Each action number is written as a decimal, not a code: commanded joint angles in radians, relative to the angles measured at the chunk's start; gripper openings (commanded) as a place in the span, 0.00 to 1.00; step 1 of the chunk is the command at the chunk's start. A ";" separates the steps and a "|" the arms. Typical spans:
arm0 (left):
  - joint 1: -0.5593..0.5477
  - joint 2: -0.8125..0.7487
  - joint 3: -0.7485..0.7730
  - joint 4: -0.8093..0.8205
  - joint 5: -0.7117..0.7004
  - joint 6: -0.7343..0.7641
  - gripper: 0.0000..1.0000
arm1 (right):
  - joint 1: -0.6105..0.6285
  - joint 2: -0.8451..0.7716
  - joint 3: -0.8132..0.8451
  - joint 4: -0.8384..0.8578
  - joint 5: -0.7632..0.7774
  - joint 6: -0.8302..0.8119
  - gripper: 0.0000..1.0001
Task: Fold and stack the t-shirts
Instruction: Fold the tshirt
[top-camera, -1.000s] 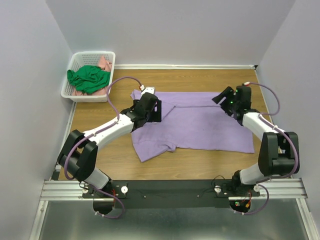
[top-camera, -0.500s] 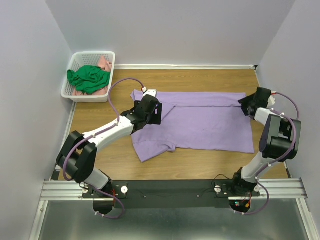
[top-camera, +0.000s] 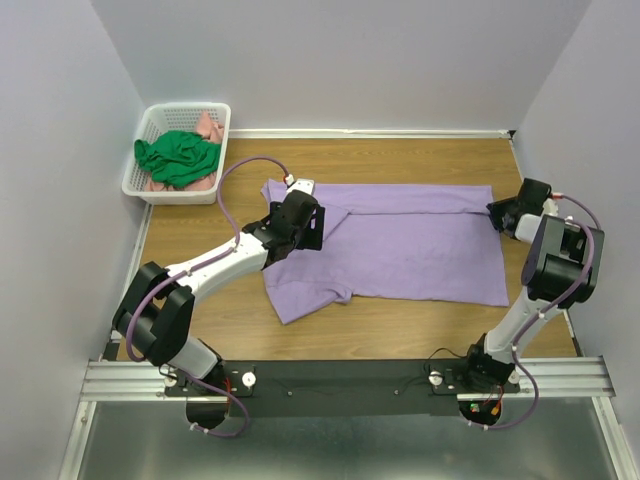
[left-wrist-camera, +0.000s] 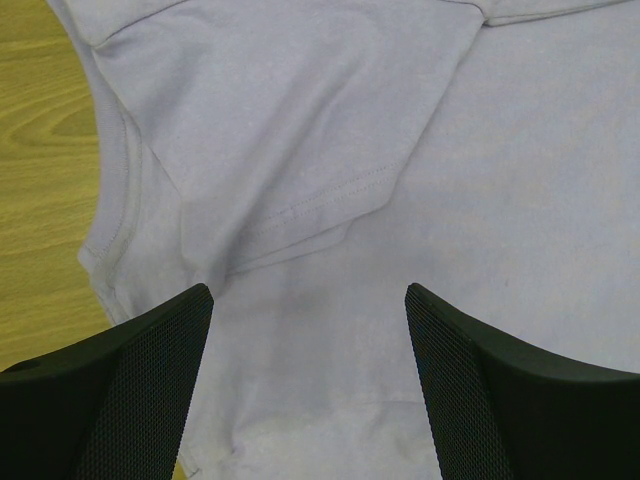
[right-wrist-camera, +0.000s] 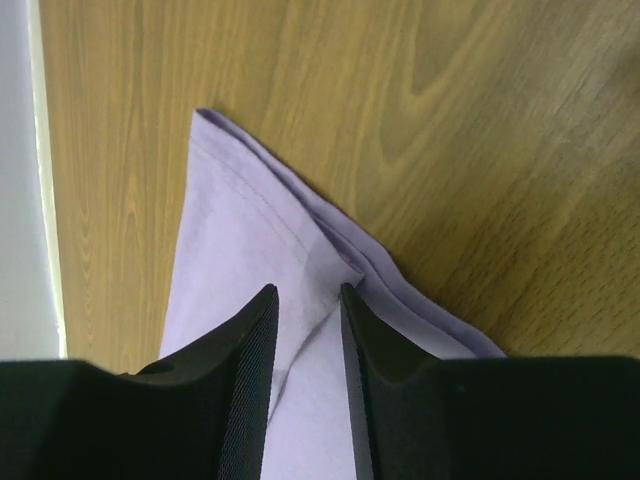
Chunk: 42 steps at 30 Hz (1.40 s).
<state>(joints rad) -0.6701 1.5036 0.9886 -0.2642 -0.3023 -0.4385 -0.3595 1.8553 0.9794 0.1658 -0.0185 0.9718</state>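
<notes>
purple tee flat, left jaws wide, right jaws narrow at its corner

top view: the purple tee (top-camera: 410, 245) lies spread on the table (top-camera: 400, 160), one sleeve folded in. the left gripper (top-camera: 308, 226) sits over the tee's left end, near the folded sleeve; its fingertips are hidden under its own body here. the right gripper (top-camera: 500, 212) is at the tee's far right corner, too small and dark to read its jaws. a basket (top-camera: 150, 120) stands well apart, beyond the tee's left end, with a green tee (top-camera: 178, 158) heaped on top and a pink tee (top-camera: 208, 128) mostly buried, only scraps showing.

left wrist: both fingers (left-wrist-camera: 130, 390) are spread wide, released, nothing between them but the tee lying flat below. whether the tips touch the cloth cannot be told. the tee runs off the frame on three sides; bare wood shows at its left edge.

right wrist: the fingers (right-wrist-camera: 235, 390) stand close, a narrow gap left, and the tee's hemmed corner runs into that gap. whether they pinch the cloth or only straddle it cannot be told; the corner's near part is cut off behind the fingers. a pale strip at the left edge is too blurred to name.
</notes>
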 joint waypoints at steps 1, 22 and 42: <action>-0.006 -0.008 0.005 -0.003 -0.026 0.000 0.86 | -0.016 0.038 0.027 0.038 -0.021 0.027 0.38; -0.009 0.015 0.018 -0.004 -0.029 0.014 0.85 | -0.047 -0.008 -0.019 0.035 -0.008 0.008 0.01; -0.098 0.256 0.192 -0.050 -0.161 0.130 0.64 | -0.035 -0.274 -0.031 -0.261 -0.100 -0.249 0.81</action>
<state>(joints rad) -0.7521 1.7096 1.1297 -0.2985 -0.3870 -0.3450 -0.3985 1.6630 0.9306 0.0525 -0.0879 0.8249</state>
